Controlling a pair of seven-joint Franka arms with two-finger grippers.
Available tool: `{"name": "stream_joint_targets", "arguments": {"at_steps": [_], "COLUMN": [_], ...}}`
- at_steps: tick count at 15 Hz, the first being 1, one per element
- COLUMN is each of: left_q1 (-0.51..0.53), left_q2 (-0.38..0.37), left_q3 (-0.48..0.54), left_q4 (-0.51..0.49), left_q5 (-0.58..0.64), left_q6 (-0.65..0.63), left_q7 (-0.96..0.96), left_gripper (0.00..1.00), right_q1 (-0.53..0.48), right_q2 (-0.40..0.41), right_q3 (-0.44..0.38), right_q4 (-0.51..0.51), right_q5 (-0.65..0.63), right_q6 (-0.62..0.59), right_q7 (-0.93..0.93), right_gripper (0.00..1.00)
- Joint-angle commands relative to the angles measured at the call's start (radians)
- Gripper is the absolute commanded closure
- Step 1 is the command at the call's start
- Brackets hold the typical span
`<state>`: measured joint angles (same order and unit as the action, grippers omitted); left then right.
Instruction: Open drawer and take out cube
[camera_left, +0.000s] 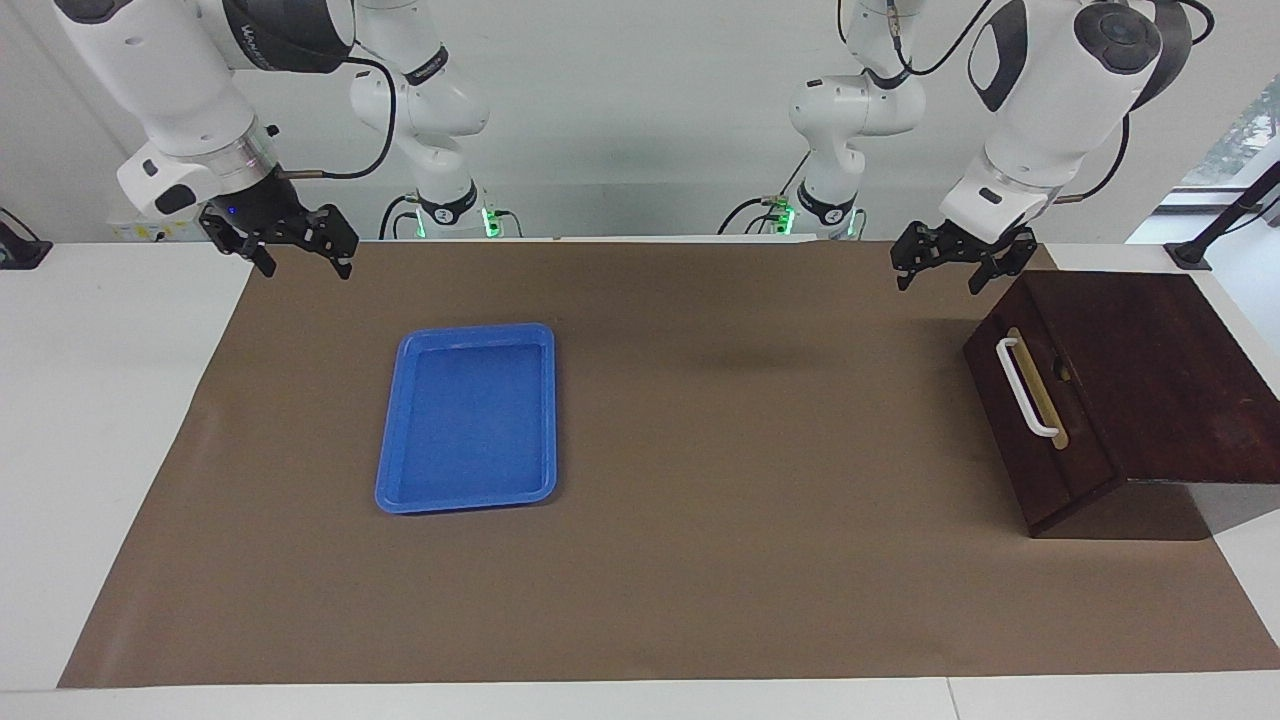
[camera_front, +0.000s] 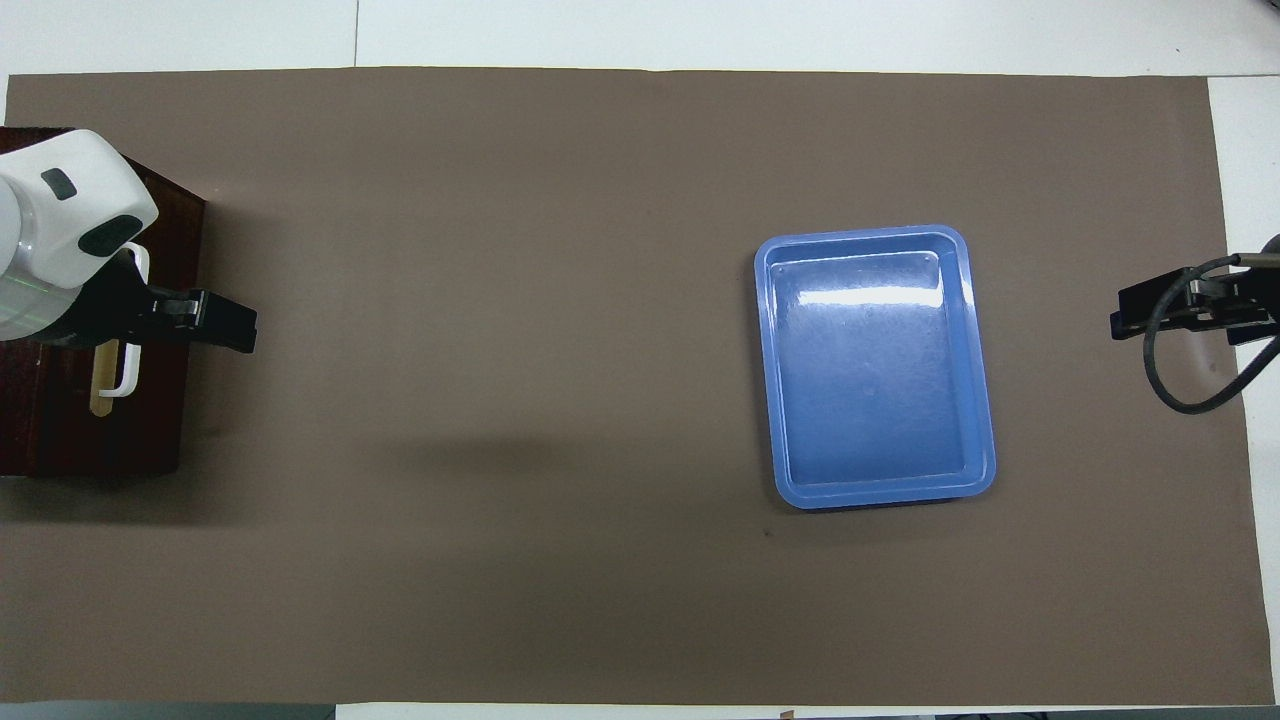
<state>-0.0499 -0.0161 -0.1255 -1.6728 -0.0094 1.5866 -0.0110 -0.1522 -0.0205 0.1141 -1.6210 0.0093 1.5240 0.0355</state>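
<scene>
Brown mat (camera_left: 700, 560) spans the table, wide bare stretch mid-table. Box (camera_left: 1150, 380) at the left arm's end, drawer (camera_left: 1040, 420) closed; cube unseen. Tray (camera_left: 468, 418) toward the right arm's end. Left gripper (camera_left: 952, 262) released, hovering at the box's 11 o'clock corner; right gripper (camera_left: 288, 240) released over the mat's edge.

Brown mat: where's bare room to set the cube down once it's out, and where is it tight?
The widest bare stretch of the brown mat lies between the blue tray and the drawer. The tray itself holds nothing. It is tight only at the left arm's end, where the left gripper hangs by the wooden box. The right gripper waits at the mat's edge.
</scene>
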Motion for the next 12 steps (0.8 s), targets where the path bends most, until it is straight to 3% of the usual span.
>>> {"name": "stream_joint_targets", "arguments": {"at_steps": [1,12], "left_q1": [-0.010,-0.001], "left_q2": [-0.019,-0.019], "left_q3": [0.010,0.017], "left_q4": [-0.013,-0.027], "left_q5": [0.011,0.014], "left_q6": [0.018,0.053], "left_q7": [0.012,0.014], "left_gripper": [0.00,0.00], "right_q1": [-0.020,-0.020], "right_q2": [-0.022,-0.022], "right_q3": [0.013,0.013], "right_q4": [-0.023,-0.025], "right_q5": [0.011,0.011], "right_q6": [0.010,0.010], "right_q7": [-0.002,-0.002], "right_gripper": [0.00,0.00]}}
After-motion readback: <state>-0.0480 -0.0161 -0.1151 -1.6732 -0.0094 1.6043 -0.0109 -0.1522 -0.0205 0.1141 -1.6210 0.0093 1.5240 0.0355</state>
